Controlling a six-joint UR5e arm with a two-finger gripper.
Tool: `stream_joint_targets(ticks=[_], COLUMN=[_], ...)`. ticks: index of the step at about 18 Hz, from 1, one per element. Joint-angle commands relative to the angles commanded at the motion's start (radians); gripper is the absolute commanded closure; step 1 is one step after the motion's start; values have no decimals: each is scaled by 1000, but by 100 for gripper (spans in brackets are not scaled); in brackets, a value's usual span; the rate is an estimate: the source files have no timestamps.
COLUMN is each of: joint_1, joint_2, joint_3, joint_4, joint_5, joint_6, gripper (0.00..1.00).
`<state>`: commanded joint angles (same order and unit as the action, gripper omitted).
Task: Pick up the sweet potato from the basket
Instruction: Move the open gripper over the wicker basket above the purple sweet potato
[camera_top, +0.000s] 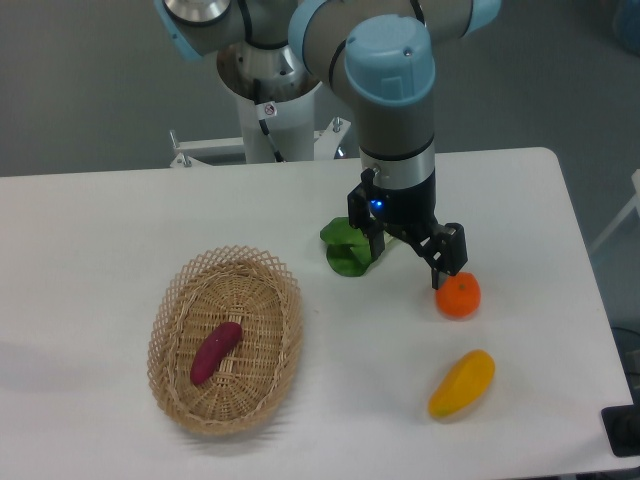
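- Sweet potato (216, 352) pick: tabletop (100, 230) is white, carrying all items.
- Basket (226, 340) sits well left of and below the fingers (408, 252).
- Fingers spread apart, grasping nothing.
- Green leafy item (347, 250) touches the left finger.
- Mango (462, 384) lies below the fingers.
- Sweet potato lies inside the basket.
- Orange (458, 296) is just beside the right finger.

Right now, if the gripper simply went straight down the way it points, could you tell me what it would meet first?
Probably the bare table: the open gripper points down between the green leafy item and the orange, though depth is uncertain.
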<state>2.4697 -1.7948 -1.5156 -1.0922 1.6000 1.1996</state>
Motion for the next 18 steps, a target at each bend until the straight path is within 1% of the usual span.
stream_joint_targets(ticks=[4, 9, 11, 13, 14, 15, 17, 18], joint_1=[-11, -86, -104, -133, -144, -168, -242, -250], joint_2=[-2, -3, -5, -9, -21, -46, -75, -84], joint_3=[-9, -41, -52, -61, -64, -66, -93, -100], joint_4=[0, 8, 18, 23, 34, 73, 147, 170], joint_5=[-31, -35, -49, -87, -87, -87, -83, -83], joint_6=[-47, -83, -174, -297, -383, -461, -544, -563], gripper=[0, 0, 0, 0, 0, 0, 0, 0])
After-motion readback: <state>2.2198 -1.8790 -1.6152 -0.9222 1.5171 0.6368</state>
